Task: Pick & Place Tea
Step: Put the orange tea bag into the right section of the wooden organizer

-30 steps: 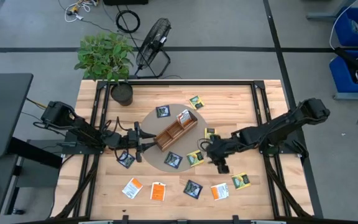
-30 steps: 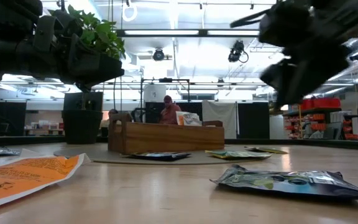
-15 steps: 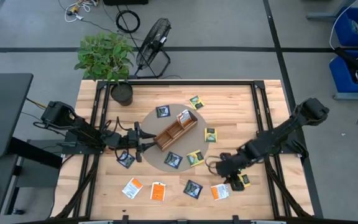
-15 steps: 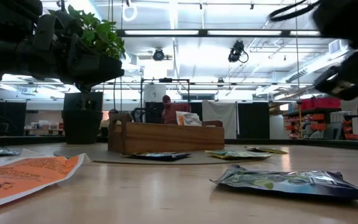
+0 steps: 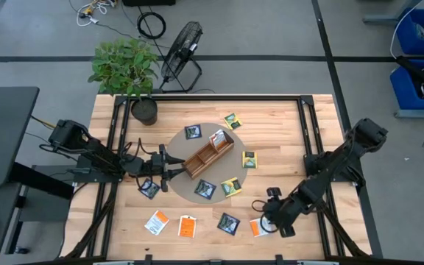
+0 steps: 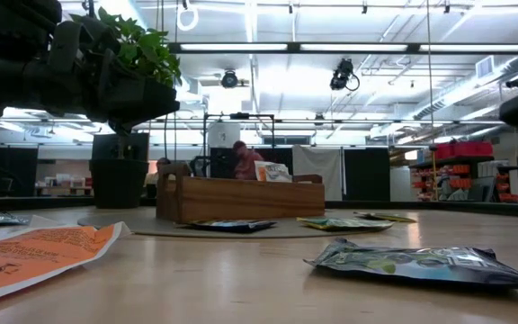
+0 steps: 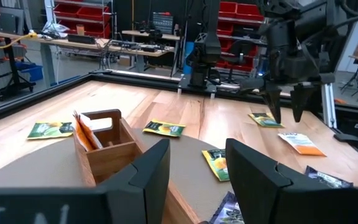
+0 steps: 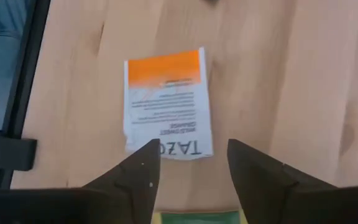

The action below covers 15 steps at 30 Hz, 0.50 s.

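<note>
I had the right gripper [image 8: 188,171] open, empty, hovering over an orange-and-white tea packet [image 8: 166,102] lying flat near the table's [image 5: 285,125] front edge. My left gripper [image 7: 194,171] waited open beside the wooden tray [image 5: 208,155].

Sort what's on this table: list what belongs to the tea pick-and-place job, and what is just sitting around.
Job:
- tea packets, e.g. the orange-and-white packet under the open right gripper
- wooden tray, one packet already in it
- left gripper, open, waiting near the tray

Lying about:
- potted plant
- fan on the floor beyond the table
</note>
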Motion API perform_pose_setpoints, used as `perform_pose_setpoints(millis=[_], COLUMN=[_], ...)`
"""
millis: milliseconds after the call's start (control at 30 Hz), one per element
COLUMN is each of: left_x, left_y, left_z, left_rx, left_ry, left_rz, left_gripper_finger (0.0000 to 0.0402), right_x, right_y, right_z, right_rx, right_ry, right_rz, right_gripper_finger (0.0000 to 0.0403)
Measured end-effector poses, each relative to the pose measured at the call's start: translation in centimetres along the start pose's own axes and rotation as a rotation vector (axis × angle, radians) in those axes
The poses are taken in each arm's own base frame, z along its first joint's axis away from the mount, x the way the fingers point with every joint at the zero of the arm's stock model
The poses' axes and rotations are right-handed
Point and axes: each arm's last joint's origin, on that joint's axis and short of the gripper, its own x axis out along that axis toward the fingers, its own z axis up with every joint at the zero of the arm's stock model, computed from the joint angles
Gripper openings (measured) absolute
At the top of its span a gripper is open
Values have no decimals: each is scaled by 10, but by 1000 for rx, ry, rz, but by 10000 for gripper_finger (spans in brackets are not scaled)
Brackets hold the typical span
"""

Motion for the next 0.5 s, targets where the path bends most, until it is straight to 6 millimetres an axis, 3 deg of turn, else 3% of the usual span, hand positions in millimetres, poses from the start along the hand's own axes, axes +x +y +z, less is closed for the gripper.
perform_pose_setpoints(millis=[500], left_x=[0], left_y=[0], left_z=[0], left_rx=[-3], left_ry=[1], left_rz=[0], left_gripper_finger=[163], right_x=[39], right_y=[10], right_z=[-13], right_rx=[18], right_ry=[36], right_rz=[-98], right_gripper_finger=[217])
